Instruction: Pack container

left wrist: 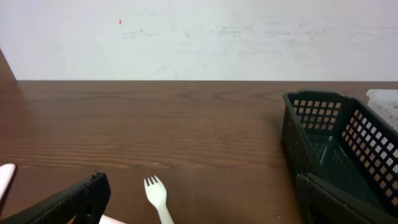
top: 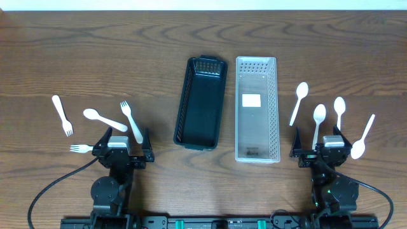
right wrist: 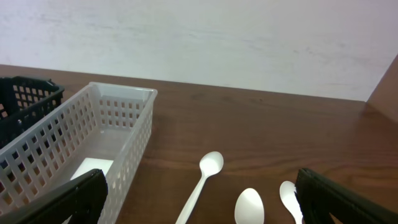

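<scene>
A black basket [top: 201, 103] and a clear white basket [top: 257, 108] stand side by side at the table's middle. Three white forks lie at the left: one far left [top: 62, 115], one [top: 131, 121] by my left gripper, one [top: 81, 148] beside it. A white spoon [top: 103, 118] lies among them. Several white spoons [top: 299, 102] [top: 318, 121] [top: 339, 111] [top: 363, 137] lie at the right. My left gripper [top: 123, 147] is open and empty, a fork [left wrist: 157, 198] between its fingers' span. My right gripper [top: 321, 147] is open and empty above spoons [right wrist: 204, 182] [right wrist: 249, 206].
The black basket [left wrist: 333, 146] stands right of my left gripper. The white basket [right wrist: 74, 146] stands left of my right gripper, with a white label on its floor. A pale wall rises behind the table's far edge.
</scene>
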